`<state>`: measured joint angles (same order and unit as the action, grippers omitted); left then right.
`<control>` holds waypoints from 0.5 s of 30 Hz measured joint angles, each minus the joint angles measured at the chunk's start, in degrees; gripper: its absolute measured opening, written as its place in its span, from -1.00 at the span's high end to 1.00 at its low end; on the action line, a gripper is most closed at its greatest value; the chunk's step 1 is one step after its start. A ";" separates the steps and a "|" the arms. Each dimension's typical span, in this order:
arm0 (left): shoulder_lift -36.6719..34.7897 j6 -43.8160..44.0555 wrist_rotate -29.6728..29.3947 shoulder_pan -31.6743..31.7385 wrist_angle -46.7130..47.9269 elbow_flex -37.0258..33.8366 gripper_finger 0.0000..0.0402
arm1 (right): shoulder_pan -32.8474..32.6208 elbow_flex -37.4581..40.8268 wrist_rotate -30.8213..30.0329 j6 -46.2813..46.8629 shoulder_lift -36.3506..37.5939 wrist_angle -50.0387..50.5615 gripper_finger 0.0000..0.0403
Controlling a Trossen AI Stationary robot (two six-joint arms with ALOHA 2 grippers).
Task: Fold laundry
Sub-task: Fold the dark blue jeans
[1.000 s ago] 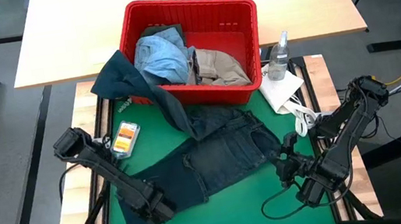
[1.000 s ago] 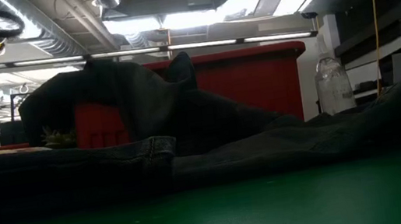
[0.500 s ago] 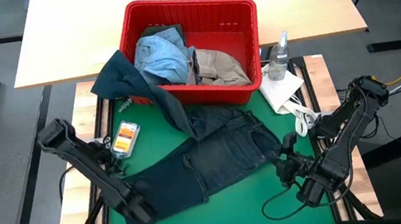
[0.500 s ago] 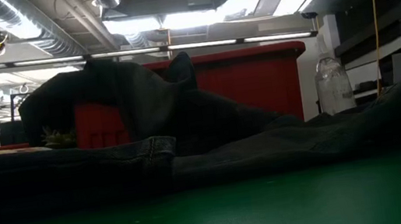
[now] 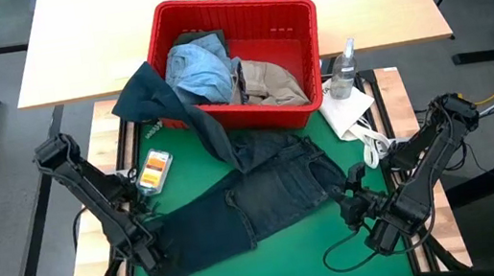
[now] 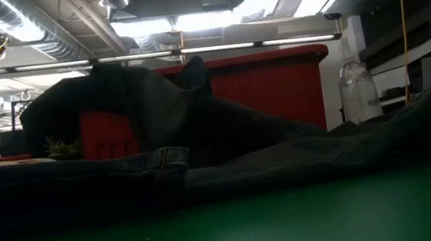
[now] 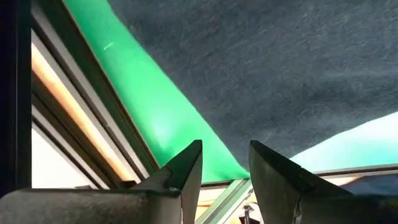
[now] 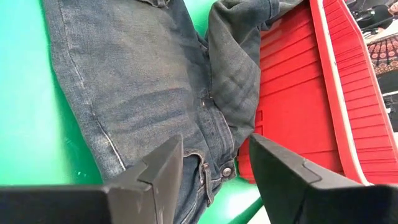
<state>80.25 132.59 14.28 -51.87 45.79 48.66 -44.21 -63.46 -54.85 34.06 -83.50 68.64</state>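
Note:
Dark navy jeans lie spread on the green mat. One leg reaches toward the near left corner; the other runs up and drapes over the left rim of the red basket. Light blue denim and a beige khaki piece lie in the basket. My left gripper hovers open at the end of the near leg, by the mat's left edge, pointing steeply down with nothing between its fingers. My right gripper stands open beside the jeans' waist, touching nothing.
A spray bottle and a small white cloth sit at the far right. An orange packet lies on the mat's left side. A black cable loops on the mat near the front right.
My left gripper has gone toward the table's left edge along the near leg of the jeans, rolling about its own axis as it went. The jeans lie as before.

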 joint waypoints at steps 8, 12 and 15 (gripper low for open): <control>0.51 3.80 -4.14 -2.27 -0.04 0.00 0.38 | 0.00 0.00 0.00 0.05 0.00 -0.02 0.08; 2.47 3.59 -5.58 -2.72 -0.06 0.02 0.38 | 0.00 0.00 0.00 0.07 0.00 -0.04 0.08; 4.20 3.35 -5.50 -2.69 0.15 0.02 0.38 | 0.00 0.00 0.00 0.07 0.00 -0.04 0.08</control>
<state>84.45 135.94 8.79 -54.56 45.94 48.69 -44.21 -63.46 -54.85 34.13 -83.50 68.60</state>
